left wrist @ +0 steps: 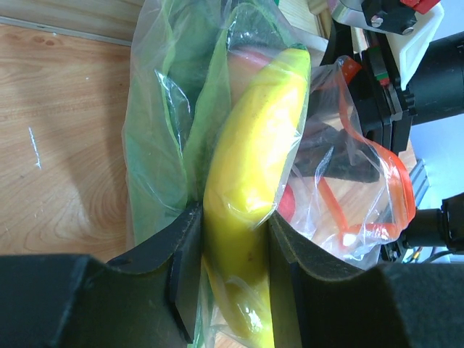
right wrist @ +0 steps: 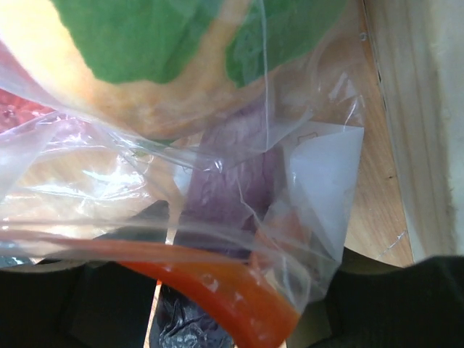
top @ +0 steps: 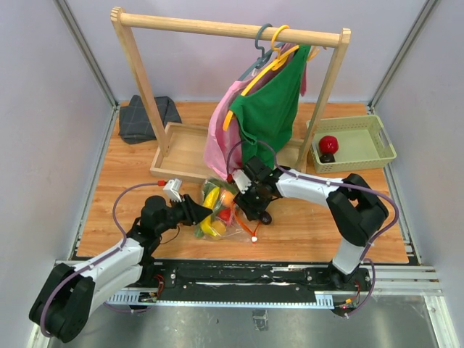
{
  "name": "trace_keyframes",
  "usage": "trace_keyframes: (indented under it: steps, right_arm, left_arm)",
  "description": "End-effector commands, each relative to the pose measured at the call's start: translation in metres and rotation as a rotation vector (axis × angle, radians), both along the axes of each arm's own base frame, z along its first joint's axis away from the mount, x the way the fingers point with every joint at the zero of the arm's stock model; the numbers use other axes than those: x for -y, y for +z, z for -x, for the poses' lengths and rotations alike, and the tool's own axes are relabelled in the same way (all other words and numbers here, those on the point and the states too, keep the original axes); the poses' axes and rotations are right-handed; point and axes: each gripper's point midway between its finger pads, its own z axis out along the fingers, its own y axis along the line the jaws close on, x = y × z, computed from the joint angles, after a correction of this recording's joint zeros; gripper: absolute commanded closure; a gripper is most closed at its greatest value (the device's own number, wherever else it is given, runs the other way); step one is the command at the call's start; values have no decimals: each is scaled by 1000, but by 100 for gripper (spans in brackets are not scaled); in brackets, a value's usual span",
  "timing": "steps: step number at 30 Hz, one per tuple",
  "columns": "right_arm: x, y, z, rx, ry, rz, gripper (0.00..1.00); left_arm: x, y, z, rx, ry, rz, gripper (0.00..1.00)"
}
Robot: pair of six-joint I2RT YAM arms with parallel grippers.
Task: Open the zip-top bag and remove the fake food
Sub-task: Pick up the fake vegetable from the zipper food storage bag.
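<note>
Left gripper (left wrist: pixel 232 217): was closed on the zip-top bag (left wrist: pixel 156 145), with a smooth yellow banana (left wrist: pixel 254 145) pinched through the film.
Right gripper (right wrist: pixel 239 290): was crossed by the orange-red zip strip (right wrist: pixel 217 286); a grip could not be confirmed.
Bag material: clear crinkled plastic, bulged by rounded fake food (top: pixel 212 199).
Bag position: was laid on the table (top: pixel 326 232) between both grippers, long axis roughly near to far.
Edges: the wooden tray (top: pixel 181 156) was just beyond it.
Open room: bare wood was seen to the near right, with the green basket (top: pixel 377 152) well apart at the far right.
</note>
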Motion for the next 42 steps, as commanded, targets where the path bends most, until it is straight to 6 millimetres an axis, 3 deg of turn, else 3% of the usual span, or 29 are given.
trace_keyframes:
  steps: [1,7,11,16,23,34,42]
  right_arm:
    - [7,-8,4,10,20,69,42]
    - [-1,13,4,19,34,-7,72]
    - [-10,41,12,6,95,-125,81]
    - [-4,59,23,-13,234,-172,92]
    - [30,59,31,-112,335,-119,95]
    - [67,63,34,-104,436,-42,95]
    - [86,85,32,-78,429,-130,94]
  left_arm:
    - [0,-1,3,15,-8,-4,83]
    - [-4,-4,1,8,16,-21,83]
    - [-8,-5,-1,6,42,-32,84]
    - [-15,-5,-6,4,93,-45,84]
    - [-23,-1,-12,19,155,-41,84]
    - [-27,2,-13,38,183,-36,81]
    - [-36,10,-15,40,240,-37,52]
